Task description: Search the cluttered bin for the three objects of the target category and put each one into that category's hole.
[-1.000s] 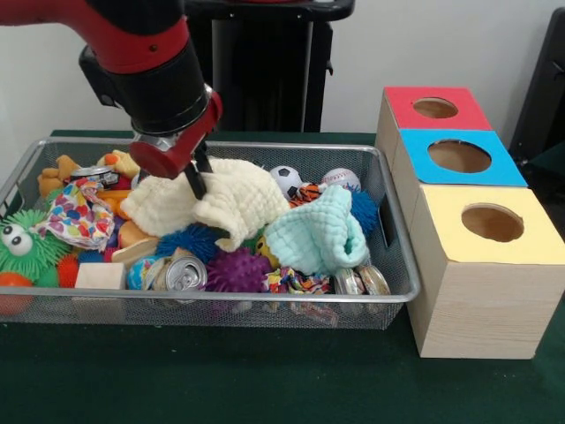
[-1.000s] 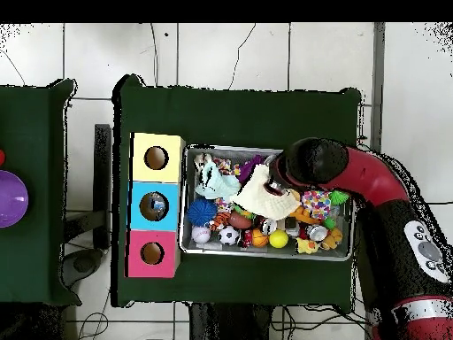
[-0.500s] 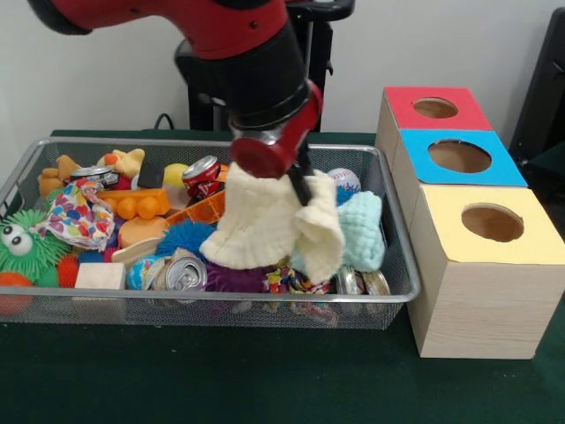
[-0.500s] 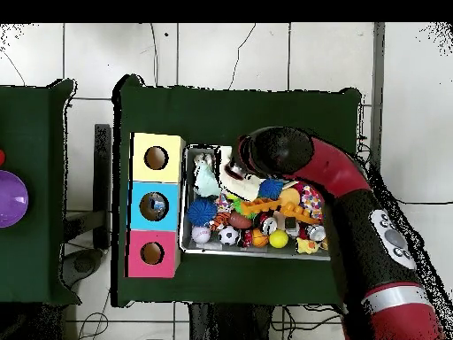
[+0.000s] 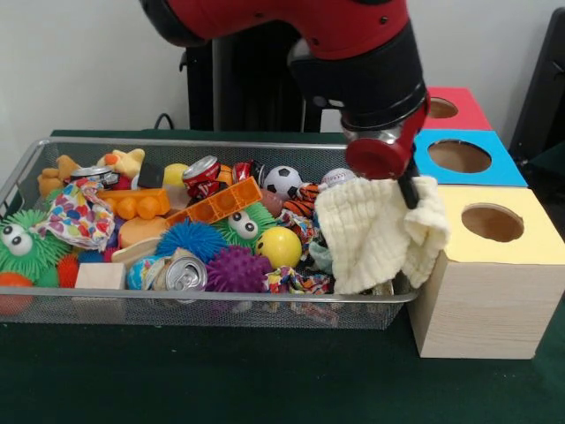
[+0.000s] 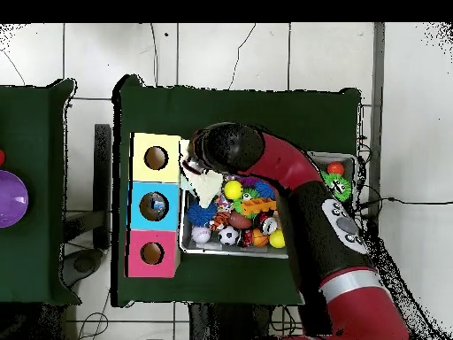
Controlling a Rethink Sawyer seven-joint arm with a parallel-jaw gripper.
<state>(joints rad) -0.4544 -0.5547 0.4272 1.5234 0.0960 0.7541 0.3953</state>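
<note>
My gripper (image 5: 408, 190) is shut on a cream cloth (image 5: 375, 234) and holds it hanging over the right end of the wire mesh bin (image 5: 177, 299), next to the yellow-topped box. In the overhead view the gripper (image 6: 188, 164) and cloth (image 6: 208, 186) sit at the bin's (image 6: 184, 241) end nearest the boxes. The blue-panelled hole (image 5: 459, 156) lies behind and to the right of the gripper; it also shows in the overhead view (image 6: 153, 205). No clear pale blue bottle shows in the bin; the arm hides part of it in the overhead view.
The bin holds a silver can (image 5: 184, 276), a red can (image 5: 201, 175), a yellow ball (image 5: 280, 246), a purple spiky ball (image 5: 237, 269), an orange brick (image 5: 221, 203) and a soccer ball (image 5: 283, 179). The yellow-panelled hole (image 5: 492, 222) and red-panelled hole (image 5: 440, 108) flank the blue one.
My gripper has carried the cream cloth from the bin's middle to its right end by the boxes. Toys that lay under the cloth now show, among them the yellow ball.
</note>
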